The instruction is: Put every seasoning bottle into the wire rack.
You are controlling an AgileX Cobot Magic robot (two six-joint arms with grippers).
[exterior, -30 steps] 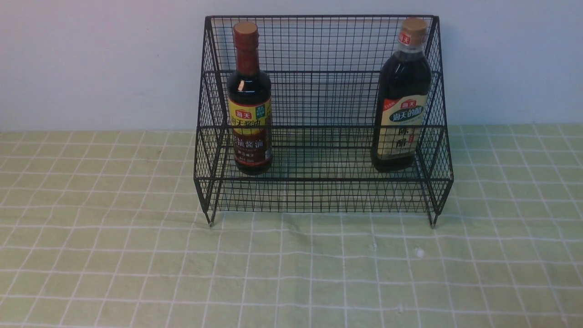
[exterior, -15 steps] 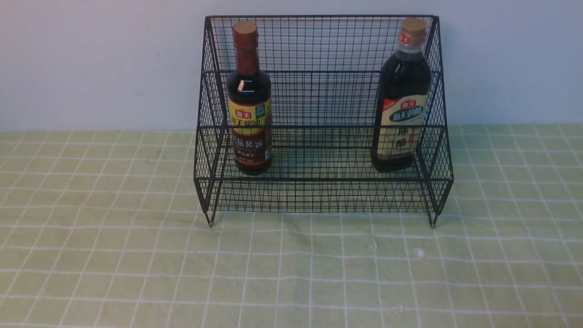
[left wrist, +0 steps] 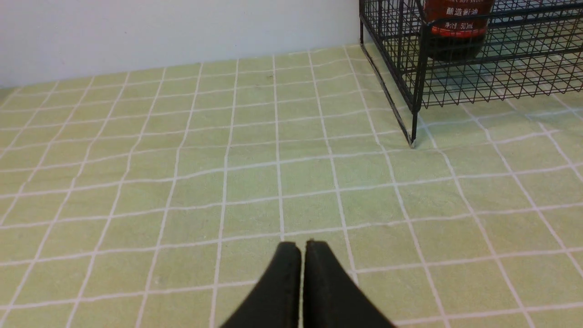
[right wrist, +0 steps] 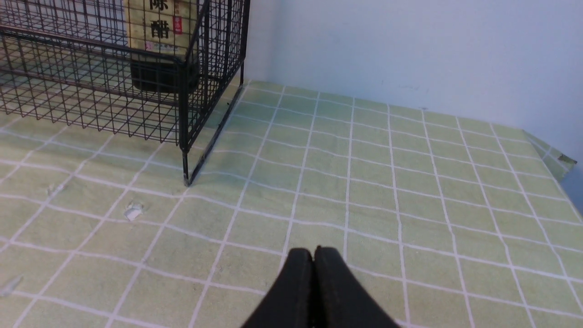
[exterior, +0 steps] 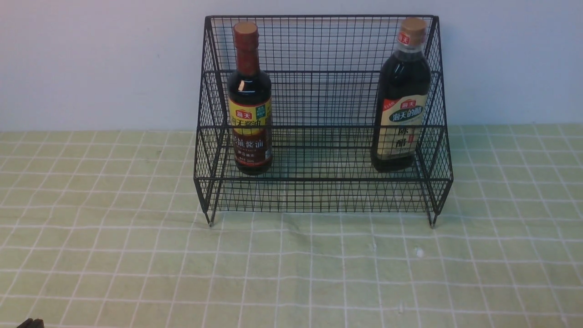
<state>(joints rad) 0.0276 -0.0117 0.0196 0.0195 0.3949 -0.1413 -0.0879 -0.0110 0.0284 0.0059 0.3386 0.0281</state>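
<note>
Bottles stand upright inside the large black wire-mesh rack [exterior: 323, 118], both on its lower front tier: the slim long-necked dark bottle with the red-brown cap and yellow-brown label [exterior: 249, 100] at the rack's left end, and the larger dark bottle with the tan cap and cream label [exterior: 402, 98] at its right end, well apart from each other. The rack rests on its short feet on the green cloth with a white grid [exterior: 291, 269], its back against the pale wall [exterior: 91, 64].

Seen from the left wrist, the left gripper [left wrist: 302, 248] has its two black fingers pressed together with only a thin seam between them, holding nothing, low over the cloth. Ahead of it and off to one side stands the rack's corner foot [left wrist: 413, 136], with the base of the slim bottle [left wrist: 455, 32] beyond it behind the mesh. From the right wrist, the right gripper [right wrist: 313, 255] is likewise pinched closed and empty above the cloth; the rack's other front corner [right wrist: 184, 150] lies ahead and to the side, the larger bottle's cream label [right wrist: 159, 27] just behind the wire. Neither gripper touches rack or bottles.
</note>
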